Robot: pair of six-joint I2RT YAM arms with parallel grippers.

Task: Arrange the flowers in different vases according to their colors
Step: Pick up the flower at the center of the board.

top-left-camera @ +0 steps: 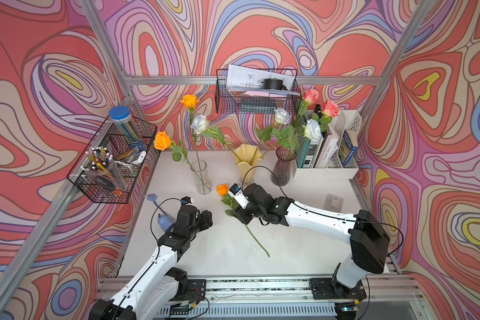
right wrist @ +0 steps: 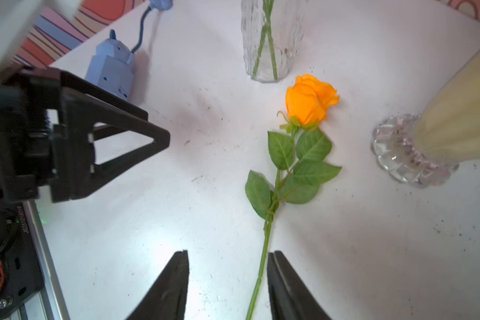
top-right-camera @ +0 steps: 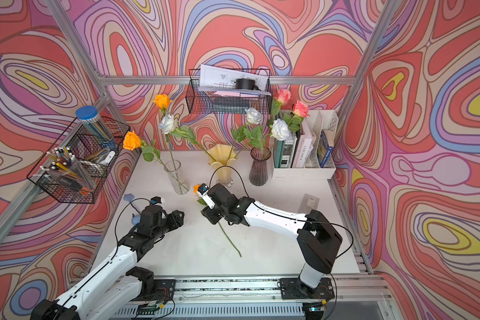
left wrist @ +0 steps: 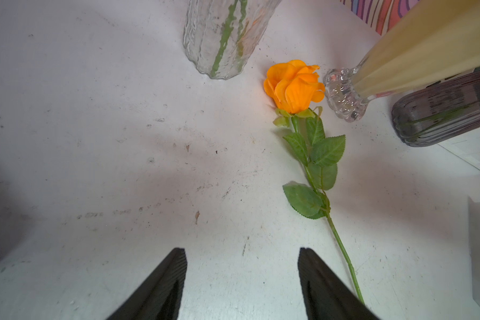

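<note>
Picking up the last loose flower is judged to be the step in hand. One orange fabric rose (right wrist: pixel 311 171) with a long green leafy stem lies flat on the white tabletop (top-left-camera: pixel 302 249). Its bloom is at the far end, just beside the clear ribbed glass cylinder vase (top-left-camera: pixel 201 177), which holds two orange roses (top-left-camera: pixel 161 140). The long axis runs toward the near edge, slanting right. The right gripper (right wrist: pixel 227 253) hangs over the bare stem below the leaves, jaws spread and straddling it, with the stem close to one finger and not pinched. The left gripper (left wrist: pixel 241 250), spread and empty, sits left of the stem and is the less well placed. The coming move calls for closing squarely across that axis.
</note>
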